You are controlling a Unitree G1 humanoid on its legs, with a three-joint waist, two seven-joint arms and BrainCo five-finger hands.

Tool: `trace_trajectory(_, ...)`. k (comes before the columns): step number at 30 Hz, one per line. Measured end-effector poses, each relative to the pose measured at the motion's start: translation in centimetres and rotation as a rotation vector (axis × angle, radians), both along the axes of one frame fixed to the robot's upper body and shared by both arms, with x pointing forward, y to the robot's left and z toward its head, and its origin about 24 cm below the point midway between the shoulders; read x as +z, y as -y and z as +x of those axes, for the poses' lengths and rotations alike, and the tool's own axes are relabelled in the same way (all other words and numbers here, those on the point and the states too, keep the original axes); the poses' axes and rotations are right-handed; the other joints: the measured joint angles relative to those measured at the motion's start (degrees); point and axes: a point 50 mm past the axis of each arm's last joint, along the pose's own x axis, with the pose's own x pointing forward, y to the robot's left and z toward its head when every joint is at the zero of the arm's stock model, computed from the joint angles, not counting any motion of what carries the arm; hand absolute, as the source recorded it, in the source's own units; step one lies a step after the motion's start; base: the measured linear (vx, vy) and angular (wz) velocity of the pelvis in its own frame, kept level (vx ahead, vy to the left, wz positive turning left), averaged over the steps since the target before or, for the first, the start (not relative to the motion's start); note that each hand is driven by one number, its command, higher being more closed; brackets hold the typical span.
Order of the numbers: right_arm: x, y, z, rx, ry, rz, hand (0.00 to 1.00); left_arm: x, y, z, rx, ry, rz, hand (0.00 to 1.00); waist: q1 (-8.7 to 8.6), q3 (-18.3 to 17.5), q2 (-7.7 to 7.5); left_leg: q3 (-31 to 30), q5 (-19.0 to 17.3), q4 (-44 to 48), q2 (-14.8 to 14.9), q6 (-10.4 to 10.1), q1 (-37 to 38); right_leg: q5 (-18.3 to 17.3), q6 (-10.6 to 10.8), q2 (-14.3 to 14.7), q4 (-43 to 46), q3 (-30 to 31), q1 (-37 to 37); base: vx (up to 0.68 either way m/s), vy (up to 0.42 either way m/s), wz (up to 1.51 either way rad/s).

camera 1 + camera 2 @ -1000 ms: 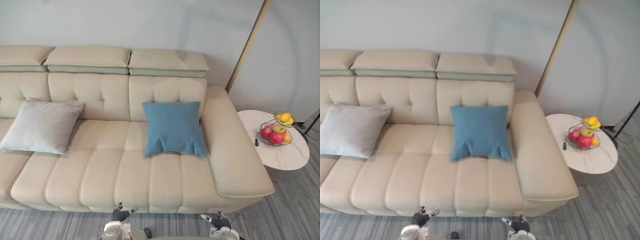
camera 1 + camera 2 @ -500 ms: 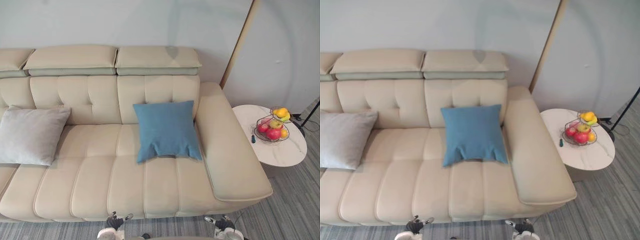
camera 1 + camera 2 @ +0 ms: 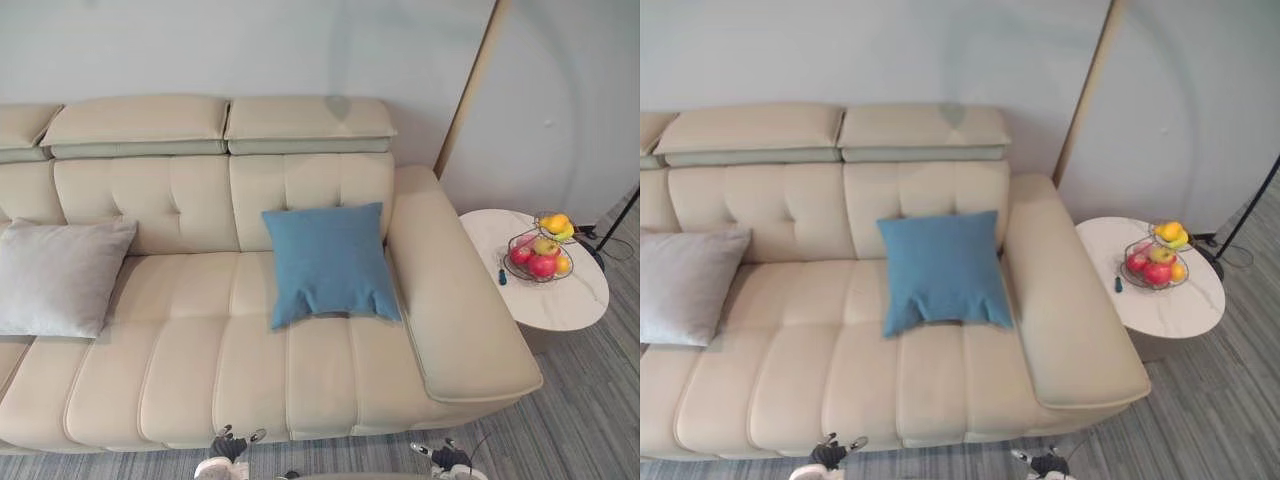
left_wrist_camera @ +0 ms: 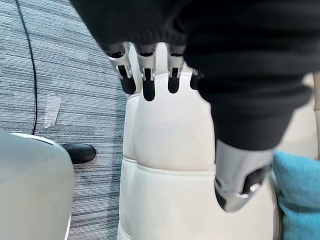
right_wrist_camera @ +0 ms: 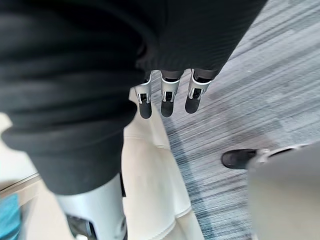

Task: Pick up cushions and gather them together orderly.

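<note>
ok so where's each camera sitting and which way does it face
Left eye view: head, looking down at sofa and blue cushion; left hand, right hand at bottom edge.
Right eye view: beside it, same scene, grey cushion too.
Left wrist view: along its open hand to sofa front, floor.
Right wrist view: likewise, same sofa front.

**Cream sofa, fruit table on the right**

Big cream sofa (image 3: pixel 300 380) against a pale wall (image 3: pixel 250 50), grey striped carpet (image 3: pixel 590 420) on the near side. Just right of its armrest there's a round white side table (image 3: pixel 565 302) holding a wire fruit basket (image 3: pixel 537 258) and some small dark thing (image 3: pixel 502 278) beside it.
</note>
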Motion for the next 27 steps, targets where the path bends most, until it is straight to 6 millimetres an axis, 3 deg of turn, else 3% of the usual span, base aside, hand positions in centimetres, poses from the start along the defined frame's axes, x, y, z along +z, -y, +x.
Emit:
trace_trajectory(2,0.2,0.2,0.3,-0.014,0.020,0.003,0.00,0.0,0.3,0.2,0.005,0.008,-0.009,0.00,-0.09,1.01,0.31,2.78,-0.45,0.26,0.64,-0.34,0.80,-0.07,0.00,0.63,1.02,3.19,-1.02,-0.05,-0.006,-0.63)
trace_trajectory(6,0.2,-0.2,0.5,-0.012,0.033,0.009,0.00,0.3,0.6,0.8,0.045,0.048,-0.024,0.00,0.08,1.84,-1.10,0.98,-2.29,6.44,0.74,-0.90,-2.39,-0.04,-0.05,0.88,2.76,7.61,-4.38,-0.04,-0.021,-0.59)
trace_trajectory(8,0.4,-0.4,0.8,-0.005,0.047,0.007,0.00,0.3,1.0,1.0,0.047,0.058,-0.031,0.00,0.10,1.97,-0.42,1.81,-4.73,7.17,1.98,-1.02,-2.56,0.05,-0.07,2.19,3.43,10.30,-6.21,-0.06,-0.025,-0.87)
trace_trajectory(11,0.7,-1.5,1.9,0.043,0.086,0.018,0.00,0.4,0.6,1.0,0.081,0.066,-0.032,0.00,0.58,2.06,-0.78,11.68,-8.55,11.03,4.62,-1.84,-2.94,1.69,-0.97,4.80,4.43,18.38,-10.15,-0.08,0.012,-1.52)
trace_trajectory(12,0.9,-1.5,2.5,0.056,0.102,0.015,0.00,0.5,0.7,1.2,0.080,0.073,-0.031,0.00,0.27,2.01,-0.21,17.25,-9.82,13.47,6.82,-1.77,-4.64,1.35,-3.31,4.26,6.02,13.84,-12.86,-0.09,0.002,-1.98)
trace_trajectory(15,1.0,-1.7,3.1,0.064,0.114,0.017,0.00,0.7,0.6,1.7,0.078,0.089,-0.029,0.00,0.77,2.06,-0.32,23.62,-9.92,14.24,9.44,-1.97,-3.75,0.70,-4.30,1.40,12.16,-1.35,-16.83,0.02,-0.014,-1.39)
trace_trajectory(16,1.0,-1.8,3.0,0.064,0.111,0.017,0.00,0.8,0.6,1.9,0.076,0.096,-0.029,0.00,0.67,1.99,-0.61,26.38,-9.82,15.04,10.74,-2.13,-3.17,0.86,-4.99,-0.83,14.67,-12.75,-16.80,0.14,-0.088,-1.32)
trace_trajectory(17,0.9,-1.8,2.7,0.066,0.102,0.015,0.00,0.8,0.7,1.9,0.076,0.097,-0.030,0.00,0.77,1.82,-1.01,28.59,-9.82,15.73,11.09,-2.13,-2.20,-0.07,-7.30,-3.20,16.67,-20.79,-15.46,0.11,-0.087,-1.33)
trace_trajectory(18,0.9,-1.8,2.7,0.071,0.099,0.013,0.00,0.8,0.7,1.9,0.076,0.098,-0.030,0.00,0.89,1.75,-1.17,29.35,-9.82,16.05,11.13,-2.13,-1.74,-1.06,-7.57,-3.62,16.69,-23.12,-15.07,0.11,-0.177,-1.22)
trace_trajectory(19,0.9,-1.6,2.9,0.083,0.101,0.000,0.00,0.8,0.9,2.1,0.075,0.098,-0.035,0.00,0.81,1.89,-0.95,30.37,-9.82,16.00,11.26,-2.12,-0.36,-2.28,-8.84,-3.37,17.12,-25.10,-14.50,0.06,-0.193,-1.00)
trace_trajectory(20,1.1,-1.2,3.2,0.083,0.110,-0.014,0.00,0.8,1.4,2.4,0.063,0.103,-0.046,0.00,-0.14,2.26,0.49,30.05,-9.22,15.88,11.25,-2.94,-0.16,-2.74,-8.59,-2.11,16.83,-23.56,-14.50,0.07,-0.227,-0.81)
trace_trajectory(22,1.0,-0.4,2.7,0.080,0.084,-0.030,0.00,0.7,2.2,2.7,0.034,0.099,-0.060,0.00,-0.15,1.95,1.64,29.42,-7.93,15.54,11.88,-4.27,0.42,-2.79,-8.51,-0.06,15.02,-21.23,-14.57,0.06,-0.173,-0.66)
trace_trajectory(24,0.9,-0.2,2.8,0.085,0.070,-0.031,0.00,0.6,2.3,2.6,0.026,0.091,-0.061,0.00,-0.11,1.92,1.72,29.00,-7.22,18.07,13.13,-4.72,0.36,-3.40,-8.40,1.24,14.39,-19.13,-14.60,0.07,-0.174,-0.62)
trace_trajectory(25,0.8,-0.2,2.7,0.078,0.066,-0.028,0.00,0.6,2.2,2.6,0.027,0.085,-0.060,0.00,-0.31,2.12,1.61,27.99,-7.25,24.25,15.44,-4.68,-0.88,-4.34,-8.63,2.27,14.48,-17.82,-14.29,0.07,-0.235,-0.58)
trace_trajectory(26,0.8,-0.3,2.6,0.065,0.066,-0.023,0.00,0.6,2.0,2.5,0.048,0.086,-0.064,0.00,-0.16,2.77,1.37,25.65,-6.96,34.63,19.07,-3.45,-3.72,-4.88,-9.66,3.81,14.55,-15.86,-13.47,0.07,-0.204,-0.68)
trace_trajectory(27,0.8,-0.3,2.7,0.063,0.069,-0.024,0.00,0.6,1.7,2.4,0.071,0.092,-0.059,0.00,0.01,3.31,1.32,23.81,-7.12,39.23,20.34,-1.06,-5.32,-5.09,-10.28,4.47,14.62,-14.76,-12.93,0.04,-0.160,-0.90)
